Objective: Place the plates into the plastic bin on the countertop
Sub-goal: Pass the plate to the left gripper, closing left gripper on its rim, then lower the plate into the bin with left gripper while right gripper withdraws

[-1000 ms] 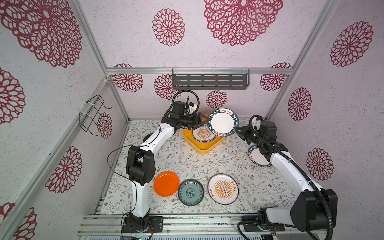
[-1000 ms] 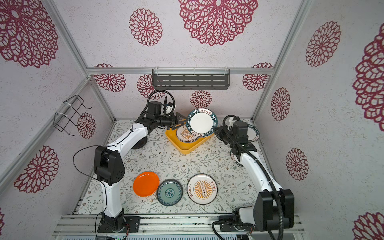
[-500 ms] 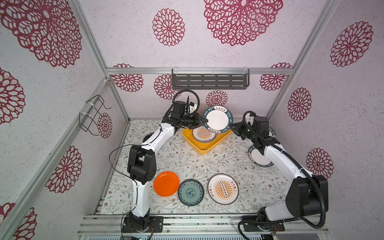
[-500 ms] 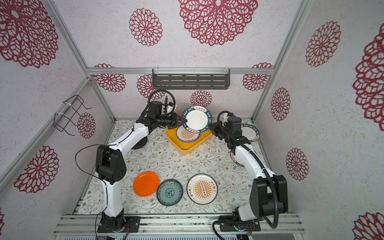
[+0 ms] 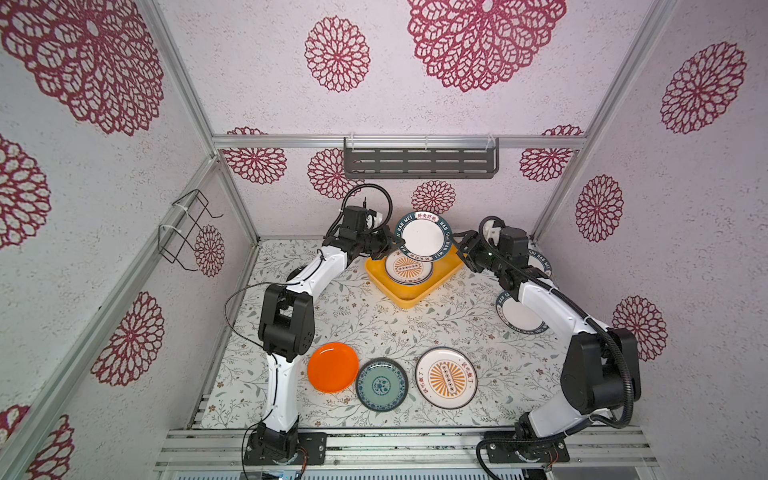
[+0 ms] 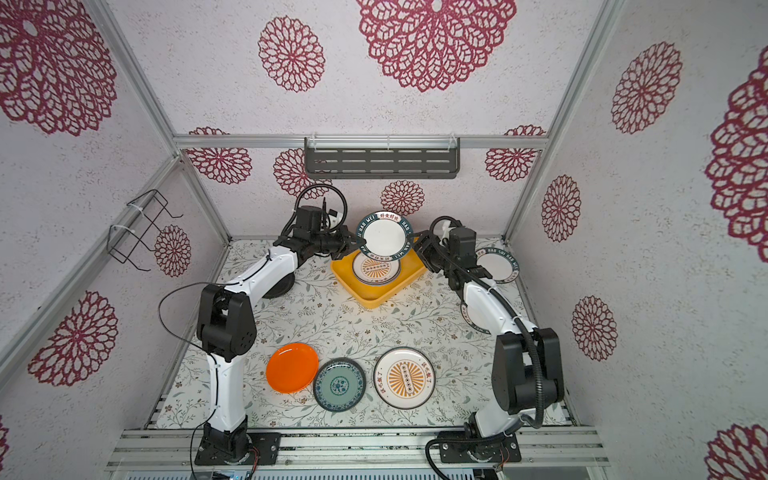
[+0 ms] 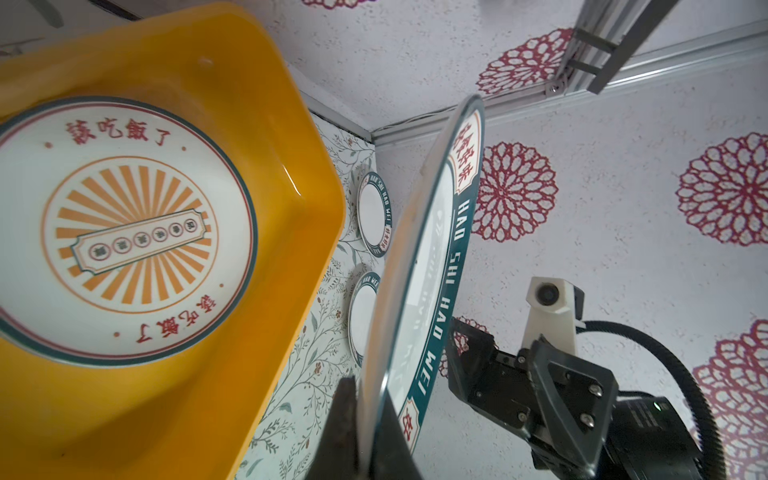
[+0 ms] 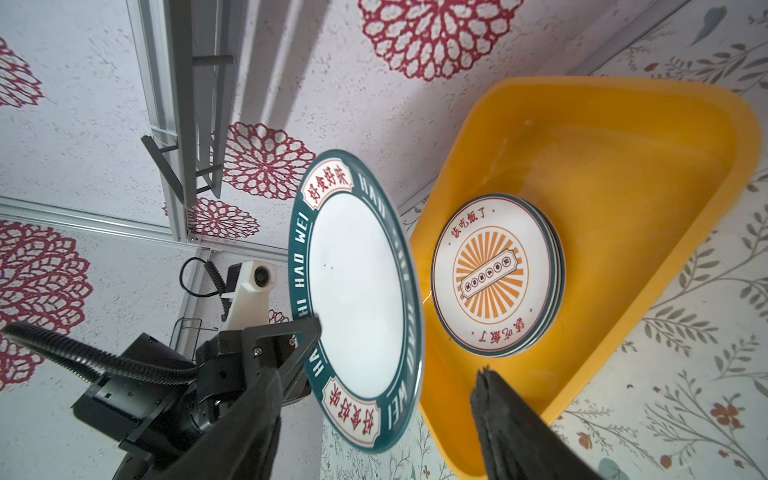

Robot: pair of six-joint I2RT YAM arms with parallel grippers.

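Steadiness counts: my left gripper [image 5: 395,244] clamps the lettered plate [image 5: 422,239] by its rim, my right gripper [image 5: 464,250] gapes empty beside it, so I should lower it flat into the plastic bin [image 5: 400,297] below.

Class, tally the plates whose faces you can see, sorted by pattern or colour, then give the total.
Lettered-rim plates: 3, one held up in the air, two on the countertop
Sunburst plates: 2, one in the plastic bin, one on the countertop
Plain orange plate: 1
Teal patterned plate: 1
Total: 7
Plates stacked under the bin's sunburst plate are not counted.
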